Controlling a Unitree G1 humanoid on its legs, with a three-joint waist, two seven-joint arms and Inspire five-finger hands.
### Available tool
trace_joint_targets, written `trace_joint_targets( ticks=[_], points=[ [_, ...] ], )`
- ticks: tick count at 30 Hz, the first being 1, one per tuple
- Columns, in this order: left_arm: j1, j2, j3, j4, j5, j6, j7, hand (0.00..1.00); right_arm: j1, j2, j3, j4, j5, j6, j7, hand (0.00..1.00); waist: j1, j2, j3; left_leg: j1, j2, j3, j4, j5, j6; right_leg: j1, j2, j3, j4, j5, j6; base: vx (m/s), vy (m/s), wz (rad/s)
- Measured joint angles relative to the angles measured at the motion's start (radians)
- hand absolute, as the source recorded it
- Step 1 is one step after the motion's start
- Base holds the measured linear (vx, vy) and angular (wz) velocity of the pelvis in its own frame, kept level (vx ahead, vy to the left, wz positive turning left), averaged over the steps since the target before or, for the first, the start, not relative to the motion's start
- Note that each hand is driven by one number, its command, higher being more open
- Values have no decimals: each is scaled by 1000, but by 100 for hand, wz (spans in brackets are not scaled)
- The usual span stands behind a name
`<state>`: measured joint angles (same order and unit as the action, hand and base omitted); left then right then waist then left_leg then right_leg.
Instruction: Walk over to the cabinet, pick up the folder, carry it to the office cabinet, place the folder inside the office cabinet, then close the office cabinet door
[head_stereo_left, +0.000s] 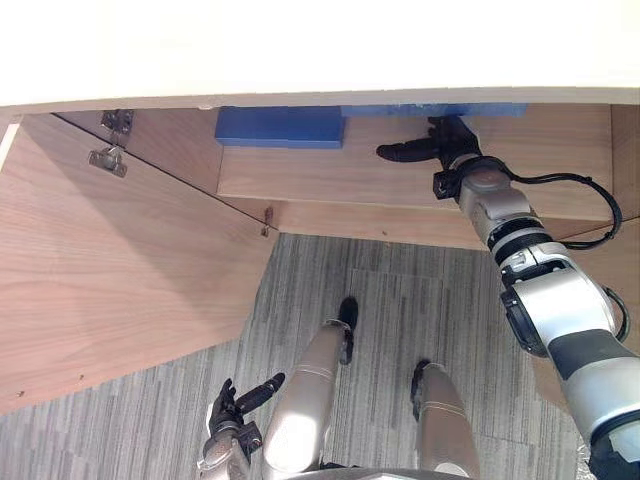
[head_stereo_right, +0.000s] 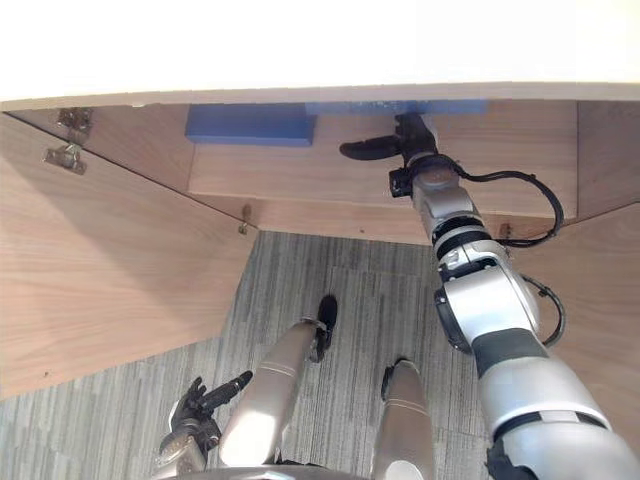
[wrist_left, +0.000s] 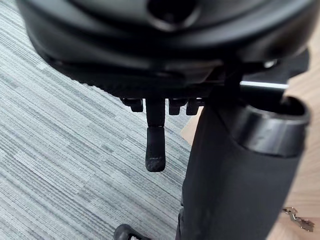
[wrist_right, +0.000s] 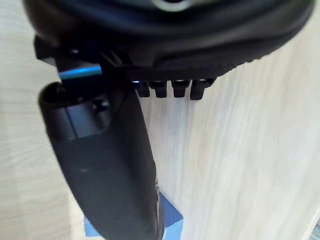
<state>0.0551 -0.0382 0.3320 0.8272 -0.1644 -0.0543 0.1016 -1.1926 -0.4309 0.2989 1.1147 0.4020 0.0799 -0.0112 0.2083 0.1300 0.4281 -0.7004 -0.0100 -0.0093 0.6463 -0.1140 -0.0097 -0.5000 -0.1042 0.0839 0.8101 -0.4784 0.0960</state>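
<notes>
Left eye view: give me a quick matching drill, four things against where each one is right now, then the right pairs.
Things:
1. folder
2. right hand
3. left hand
4. door

Places:
A. standing open on the robot's left
B. low over the grey carpet
C. lying on the wooden shelf
D. inside the opening, over the shelf, beside the folder

Pairs: 1-C, 2-D, 3-B, 4-A
</notes>
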Motion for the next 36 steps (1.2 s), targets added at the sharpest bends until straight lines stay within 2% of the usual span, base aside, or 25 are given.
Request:
trace_joint_targets(
  ticks=[4, 9, 10, 11, 13, 14, 17, 19, 25, 29, 34, 36],
  points=[
    [2, 5, -8, 0, -1, -1, -20, 100, 52, -5, -2, 3, 154, -28, 17, 100, 3, -8, -4, 16, 0, 0, 1, -2, 2, 19, 0, 0, -4, 1, 0, -8, 4, -1],
    [5, 21, -8, 1, -2, -1, -21, 100, 91, -5, 8, 5, 143, -47, 53, 100, 2, -30, -15, 16, 1, 3, -1, -3, 1, 18, -1, 1, -4, 2, 0, -14, 4, -1],
    [6, 24, -8, 1, -2, -1, -21, 100, 100, -4, 27, -1, 89, -53, 57, 100, 2, -36, -18, 17, 2, 5, -1, -3, 2, 18, -1, 2, -5, 2, 0, 3, 7, -3],
    [7, 28, -13, 1, -2, -1, -21, 100, 114, -1, 71, -20, -40, -62, 70, 100, 2, -43, -21, 18, 2, 7, -3, -3, 2, 18, -1, 4, -7, 2, 0, 10, 4, -3],
    [12, 40, -36, 1, -1, -1, -21, 100, 143, -7, 176, -83, -203, -63, 82, 100, 0, -55, -27, 23, 4, 11, -9, -3, 2, 19, -1, 7, -13, 4, -1, 23, -4, -7],
    [16, 45, -55, 3, 0, -1, -23, 100, 204, -6, 258, -153, -421, -63, 85, 100, -3, -66, -33, 38, 8, 17, -20, -3, 1, 33, 0, 9, -29, 8, -3, 36, -6, -11],
    [21, 69, -83, 3, 0, -2, -23, 100, 329, -1, 364, -267, -727, -86, 89, 100, -11, -96, -50, 83, 11, 25, -58, -3, 1, 76, 0, 11, -74, 21, -5, 56, -2, -10],
    [23, 91, -111, 4, 1, -2, -22, 100, 380, 0, 401, -298, -803, -105, 97, 100, -21, -107, -56, 113, 13, 29, -82, -2, 0, 107, 0, 10, -106, 31, -6, 59, 8, -10],
    [27, 125, -151, 1, 0, -7, -35, 100, 432, 4, 450, -304, -833, -128, 138, 100, -19, -135, -71, 194, 18, 31, -147, 5, -9, 196, -2, -4, -203, 63, -9, 77, -11, -4],
    [29, 131, -160, 0, 0, -8, -43, 100, 452, 15, 473, -295, -833, -125, 161, 100, -13, -141, -75, 255, 18, 27, -188, 12, -18, 266, -6, -31, -255, 82, -15, 81, -50, 4],
    [36, 135, -158, -21, 6, -12, -48, 100, 533, 66, 483, -274, -832, -108, 234, 100, -9, -167, -97, 336, 29, 16, -296, 60, -42, 349, 2, -79, -357, 124, -37, 43, -84, 9],
    [38, 136, -148, -20, 23, -12, -52, 100, 641, 117, 477, -248, -824, -90, 258, 100, -3, -176, -107, 373, 52, 10, -340, 80, -55, 395, 25, -101, -419, 162, -48, 41, -99, 1]
  ],
)
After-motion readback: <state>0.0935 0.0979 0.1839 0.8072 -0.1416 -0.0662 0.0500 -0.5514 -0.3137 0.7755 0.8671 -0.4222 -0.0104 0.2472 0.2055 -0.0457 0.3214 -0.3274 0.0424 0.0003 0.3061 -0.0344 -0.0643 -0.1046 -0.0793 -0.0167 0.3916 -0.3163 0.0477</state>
